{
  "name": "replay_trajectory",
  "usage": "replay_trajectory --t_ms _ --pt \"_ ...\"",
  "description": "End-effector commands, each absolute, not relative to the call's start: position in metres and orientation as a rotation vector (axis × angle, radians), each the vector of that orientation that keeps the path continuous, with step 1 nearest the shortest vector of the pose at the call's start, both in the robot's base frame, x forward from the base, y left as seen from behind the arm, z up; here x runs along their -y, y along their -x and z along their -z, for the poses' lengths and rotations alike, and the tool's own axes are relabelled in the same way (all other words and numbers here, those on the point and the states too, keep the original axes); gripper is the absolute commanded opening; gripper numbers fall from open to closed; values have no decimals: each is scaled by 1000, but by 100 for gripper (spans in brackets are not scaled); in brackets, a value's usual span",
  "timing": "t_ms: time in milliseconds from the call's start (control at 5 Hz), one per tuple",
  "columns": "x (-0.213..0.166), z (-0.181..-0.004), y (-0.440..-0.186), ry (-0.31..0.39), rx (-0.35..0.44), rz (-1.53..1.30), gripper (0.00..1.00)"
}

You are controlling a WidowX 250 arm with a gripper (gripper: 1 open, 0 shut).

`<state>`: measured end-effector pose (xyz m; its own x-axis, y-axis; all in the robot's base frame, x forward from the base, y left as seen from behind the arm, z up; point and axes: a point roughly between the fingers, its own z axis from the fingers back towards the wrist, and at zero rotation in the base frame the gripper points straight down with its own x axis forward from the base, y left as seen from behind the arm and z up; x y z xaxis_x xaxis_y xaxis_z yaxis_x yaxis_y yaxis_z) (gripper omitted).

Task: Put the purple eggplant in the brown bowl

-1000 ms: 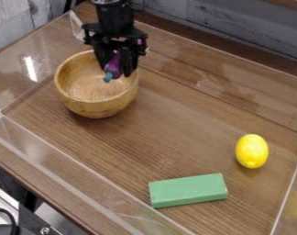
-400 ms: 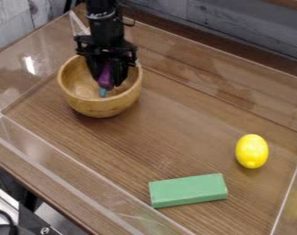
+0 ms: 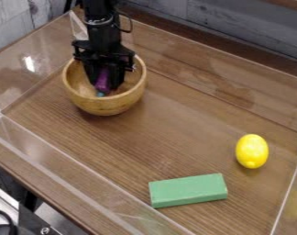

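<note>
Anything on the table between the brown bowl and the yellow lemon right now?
No. In the camera view, the stretch from the brown bowl to the yellow lemon is bare wooden tabletop. The green block lies nearer the camera, off that line.

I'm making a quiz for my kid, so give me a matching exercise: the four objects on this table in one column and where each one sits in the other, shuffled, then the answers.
Things:
1. small glossy purple eggplant
2. round light-brown wooden bowl
3. yellow lemon
4. green rectangular block

Places:
A. near edge, centre
B. between the black jaws, inside the bowl
C. far left of the table
D. right side

Pairs: 1-B, 2-C, 3-D, 4-A
</note>
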<state>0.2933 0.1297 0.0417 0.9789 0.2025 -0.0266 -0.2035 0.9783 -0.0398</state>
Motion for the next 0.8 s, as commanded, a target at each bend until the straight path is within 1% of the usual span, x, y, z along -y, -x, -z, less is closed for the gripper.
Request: replay_trajectory --t_ms 0,600 --pt "-139 -57 -299 20 24 -219 0" --pt "-139 -56 -292 21 0 -240 0"
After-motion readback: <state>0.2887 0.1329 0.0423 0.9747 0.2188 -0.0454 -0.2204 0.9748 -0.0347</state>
